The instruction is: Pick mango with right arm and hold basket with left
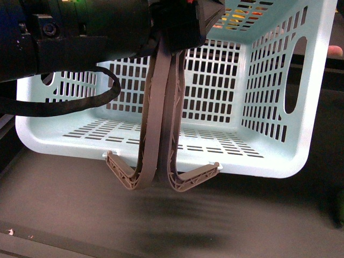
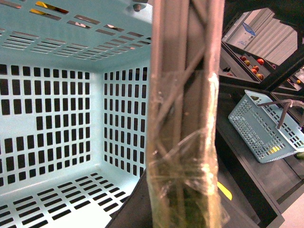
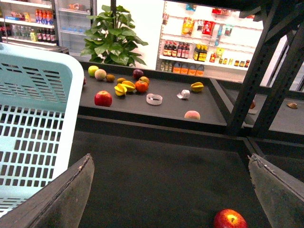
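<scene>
The smooth oval orange-yellow mango (image 3: 192, 114) seems to be the fruit lying alone on the dark desk (image 3: 166, 111), just right of the middle of the right wrist view, near the desk's front edge. It looks small there, so I am not fully sure. Nothing touches it. Up and to its left lies a white ring (image 3: 154, 99). Further left is a bunch of other fruit, with a shiny red apple (image 3: 103, 98) in front and a round orange-red fruit (image 3: 141, 86) behind it.

The right end effector (image 3: 170, 159) hangs low in that frame, well apart from the mango. Its two fingers are wide apart and nothing is between them. So I think the picking is not yet done. The arm has to go to the desk, close on the mango and lift it.

The light turquoise plastic shopping basket with slotted sides (image 1: 320, 80) fills the middle of the front view. It hangs tilted, and I see no fruit inside. Its two ribbed grey-brown swing handles (image 1: 157, 107) are pressed together and go up into the dark left end effector (image 1: 174, 43) at the top middle, which is clamped on them. The bulky black left arm (image 1: 70, 37) reaches in from the upper left, with a thick black cable loop (image 1: 64, 107) under it. So the holding part looks done.
</scene>
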